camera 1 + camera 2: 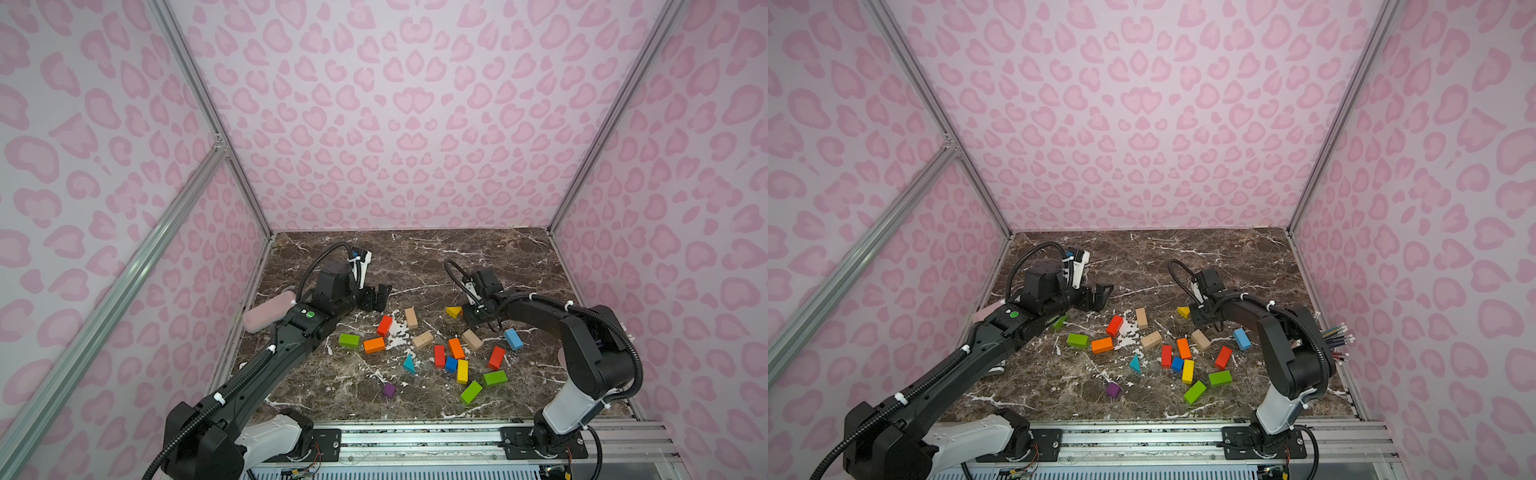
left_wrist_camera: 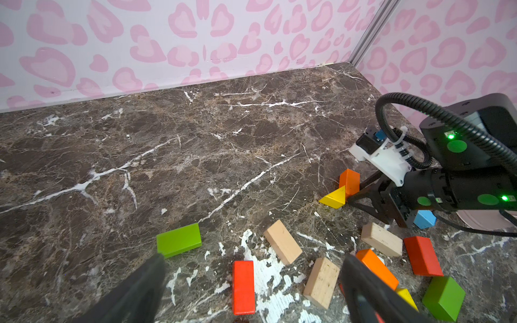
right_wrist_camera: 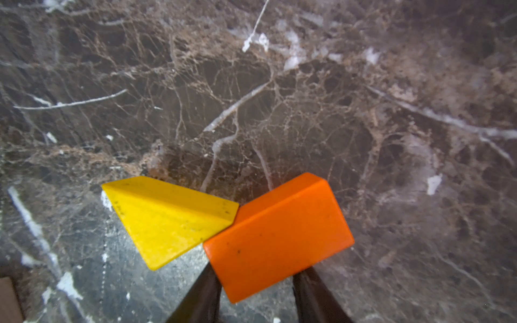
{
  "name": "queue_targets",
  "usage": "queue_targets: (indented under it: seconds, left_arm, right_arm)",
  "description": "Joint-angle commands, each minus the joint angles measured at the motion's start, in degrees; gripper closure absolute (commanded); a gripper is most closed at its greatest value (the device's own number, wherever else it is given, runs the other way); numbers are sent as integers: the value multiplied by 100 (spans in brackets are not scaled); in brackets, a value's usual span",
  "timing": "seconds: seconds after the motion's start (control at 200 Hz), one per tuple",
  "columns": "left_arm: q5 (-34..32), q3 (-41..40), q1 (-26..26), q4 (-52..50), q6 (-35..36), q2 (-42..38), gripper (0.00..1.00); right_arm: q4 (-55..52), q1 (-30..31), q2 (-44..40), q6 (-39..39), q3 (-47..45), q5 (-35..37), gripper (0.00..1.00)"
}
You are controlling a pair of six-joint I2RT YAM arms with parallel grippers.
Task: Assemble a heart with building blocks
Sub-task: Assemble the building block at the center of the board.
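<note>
Several building blocks lie scattered on the marble table (image 1: 415,257): red (image 1: 385,325), green (image 1: 349,340), orange (image 1: 373,345), plain wood (image 1: 423,339), blue (image 1: 513,338), a teal wedge (image 1: 409,365) and a purple cube (image 1: 389,390). My left gripper (image 2: 253,260) hangs open above the red block (image 2: 244,286), touching nothing. Towards the back, my right gripper (image 3: 257,276) has a finger on each side of an orange block (image 3: 279,232), whose corner touches a yellow wedge (image 3: 167,218). In both top views that orange block is hidden behind the right gripper (image 1: 471,318).
A pale pink pouch (image 1: 266,316) lies by the left wall behind my left arm. Coloured pencils (image 1: 1339,340) stick out near the right wall behind my right arm. Pink patterned walls enclose three sides, and a metal rail (image 1: 415,440) runs along the front.
</note>
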Motion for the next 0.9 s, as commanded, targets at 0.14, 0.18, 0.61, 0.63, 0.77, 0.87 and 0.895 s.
queue_targets:
  seconds: [0.14, 0.18, 0.61, 0.63, 0.77, 0.87, 0.895]
  left_arm:
    - [65, 58, -11, 124, 56, 70, 0]
    - [120, 59, -9, 129, 73, 94, 0]
    - [-371, 92, -9, 69, 175, -161, 2]
    - [-405, 93, -9, 84, 174, -195, 1]
    - [-573, 12, -10, 166, 197, -481, 2]
    - [-681, -38, -9, 221, 205, -672, 2]
    - [-706, -41, -9, 232, 201, -725, 1]
  right_arm:
    - [-92, 5, -216, 174, 61, 27, 46]
    - [-91, 6, -317, 266, 27, 6, 45]
    - [-91, 1381, -987, 1135, 192, 1, 42]
    - [-78, 1449, -948, 1173, 242, -4, 42]
    - [-128, 1893, -427, 1503, 751, 225, 42]
    - [-197, 2140, -10, 1677, 1163, 380, 42]
    - [-231, 2193, 94, 1727, 1277, 417, 42]
